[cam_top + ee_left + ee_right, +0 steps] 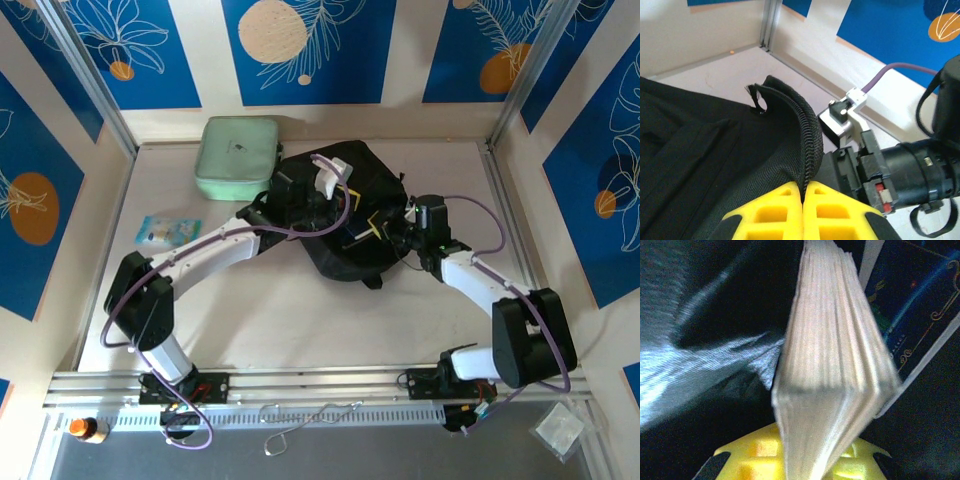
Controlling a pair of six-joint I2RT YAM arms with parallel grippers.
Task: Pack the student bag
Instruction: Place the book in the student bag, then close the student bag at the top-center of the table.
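While I am working a book into the student bag [345, 225], I am checking the overhead view first. The black backpack is lying at mid-table, just to the right of a mint green case [238, 157]. The left arm [215, 245] is reaching in from the left and the right arm [475, 272] from the right, and both wrists are meeting over the bag's open side. A small packet [168, 230] is lying well off to the left. Through the left wrist camera, the left gripper [804, 195] is showing yellow fingers pressed together, clamped on the student bag's zip edge [809, 140], which is standing up in a curved ridge. Through the right wrist camera, the right gripper [800, 462] is clamped on the thick book [830, 365], its page edges facing the lens, with black fabric and shiny grey lining [685, 375] around it. I am judging the book to be at the mouth, though I cannot tell how deep. To do this well, I am aiming to hold the zip edge lifted and taut, slide the book in flat along the lining and clear of the teeth, and let go only once it is seated.
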